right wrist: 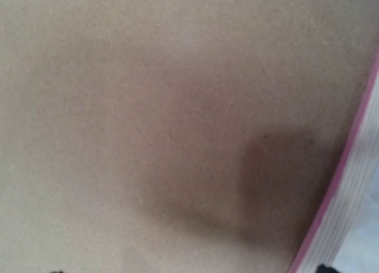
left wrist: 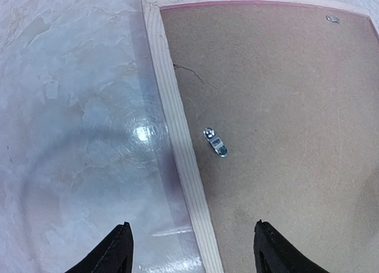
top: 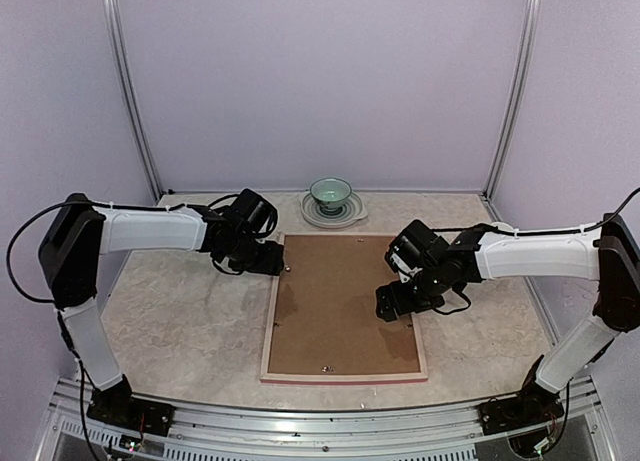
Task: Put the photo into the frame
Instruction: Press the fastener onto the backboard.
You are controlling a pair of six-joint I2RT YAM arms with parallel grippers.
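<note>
The left gripper (left wrist: 192,249) stood wide open with nothing in it. Its two fingers straddled the left rail of the frame (left wrist: 177,137) near the far corner, one over the table (left wrist: 77,107) and one over the backing board (left wrist: 284,137). By my reading it was placed there to work the nearest clip (left wrist: 215,142) or to steady that rail.

The right gripper (top: 397,303) hung low over the right side of the board, just inside the pink-edged rail. It was also open and empty (its own camera sat so close that the board was a brown blur), probably there to press the board flat.

The frame lay face down in the middle of the table, between the two arms, pale wood back upward, with the board seated inside it. The photo was not visible. Whether it lay under the board I could not tell, though a seated board suggested the task was near its end.

Counted: two grippers, one frame, one board, two clips in the left wrist view, and one bowl (top: 330,191) on one plate (top: 345,217) at the far edge.
</note>
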